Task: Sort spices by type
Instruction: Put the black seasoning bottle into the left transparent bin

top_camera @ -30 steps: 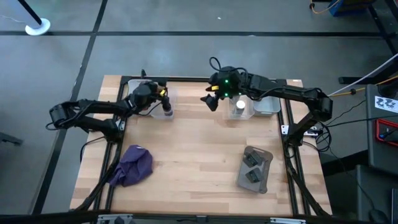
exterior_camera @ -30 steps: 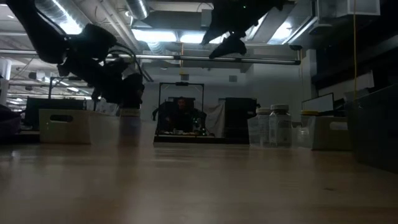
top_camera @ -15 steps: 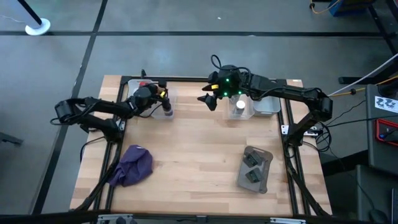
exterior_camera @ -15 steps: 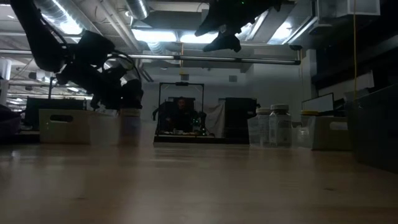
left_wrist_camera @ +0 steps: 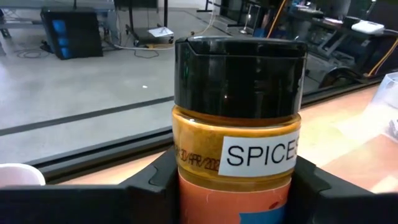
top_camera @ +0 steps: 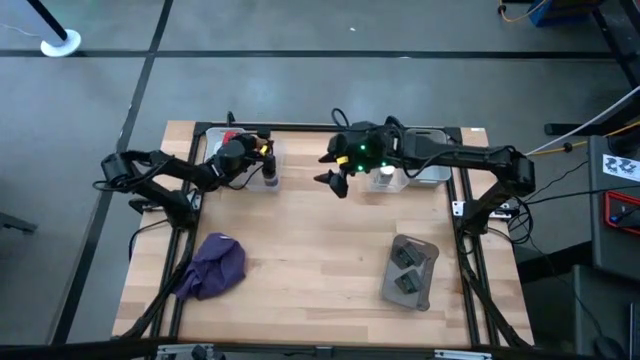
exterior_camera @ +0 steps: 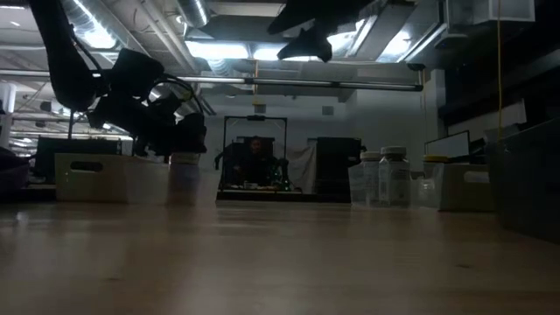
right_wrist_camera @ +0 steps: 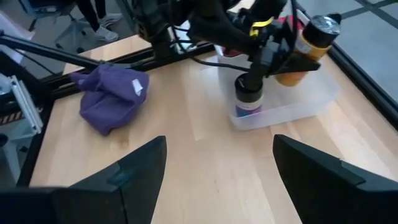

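On the desk (top_camera: 310, 250), our left gripper (top_camera: 262, 160) sits in the clear bin (right_wrist_camera: 292, 102) with its fingers flanking the orange bottle (left_wrist_camera: 239, 134), grip uncertain. Our right gripper (top_camera: 333, 170) hovers wide open, empty, ready for another spice.

An orange bottle (left_wrist_camera: 236, 155) with a black cap and a white label lettered "SPICE" in black; a purple cloth (top_camera: 213, 265) on the near left of the pale wood table (top_camera: 310, 250); a flat grey pouch (top_camera: 410, 270) near right; a clear bin (right_wrist_camera: 292, 102)
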